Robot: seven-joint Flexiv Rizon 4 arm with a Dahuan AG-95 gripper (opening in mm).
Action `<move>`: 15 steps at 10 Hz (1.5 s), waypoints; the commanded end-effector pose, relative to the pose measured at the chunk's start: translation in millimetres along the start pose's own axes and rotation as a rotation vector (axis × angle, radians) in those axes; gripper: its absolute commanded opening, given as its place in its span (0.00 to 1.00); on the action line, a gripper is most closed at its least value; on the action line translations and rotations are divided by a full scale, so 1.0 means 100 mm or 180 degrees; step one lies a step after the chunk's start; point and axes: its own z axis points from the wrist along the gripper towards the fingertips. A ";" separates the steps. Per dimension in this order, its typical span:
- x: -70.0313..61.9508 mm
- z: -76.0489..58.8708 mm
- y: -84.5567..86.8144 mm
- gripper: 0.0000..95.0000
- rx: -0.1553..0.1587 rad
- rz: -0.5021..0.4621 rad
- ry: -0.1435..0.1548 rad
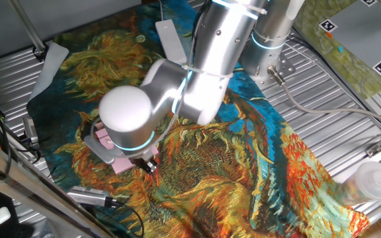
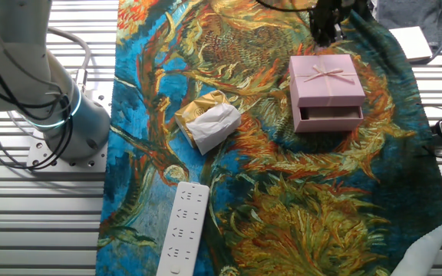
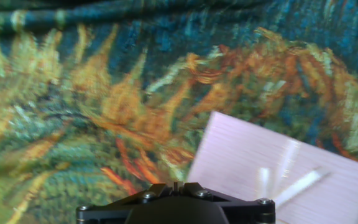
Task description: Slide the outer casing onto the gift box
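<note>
So the outer casing (image 2: 326, 78), the flat pale-pink square with the thin ribbon bow on top, is sitting on the painted sunflower cloth (image 2: 282, 207) toward the far right in the other fixed view. It looks like it's sitting over the gift box (image 2: 330, 120), which only shows as a darker pink strip with a shadowy slot along the near side of the casing, so the two aren't lined up flush.

The gripper (image 2: 326, 23) is just beyond the far edge of the casing, dark and mostly cut off at the top of that view. Honestly can't tell if the fingers are spread or closed; in the hand view you only get the black base of the hand at the bottom, with the casing (image 3: 284, 171) off to the lower right, blurry, ribbon visible. It doesn't appear to be holding anything.

In the one fixed view the arm's big silver joint covers most of the casing (image 1: 121, 162), just a pink corner pokes out.

Left of the casing there's a cream-and-gold wrapped lump (image 2: 208, 120), and nearer, a long white power strip (image 2: 181, 228).
</note>
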 end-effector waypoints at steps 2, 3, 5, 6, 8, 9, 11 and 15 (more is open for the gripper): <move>0.00 0.00 -0.01 0.00 -0.0028 0.0026 -0.0016; -0.01 0.00 0.00 0.00 -0.0039 0.0041 -0.0023; -0.02 -0.02 0.06 0.00 -0.0054 0.0078 -0.0037; -0.03 -0.02 0.09 0.00 -0.0048 0.0082 -0.0037; -0.03 0.01 0.11 0.00 -0.0043 0.0089 -0.0039; -0.02 0.04 0.12 0.00 -0.0026 0.0086 -0.0031; -0.02 0.07 0.13 0.00 -0.0023 0.0089 -0.0037; -0.01 0.09 0.09 0.00 0.0061 -0.0056 -0.0006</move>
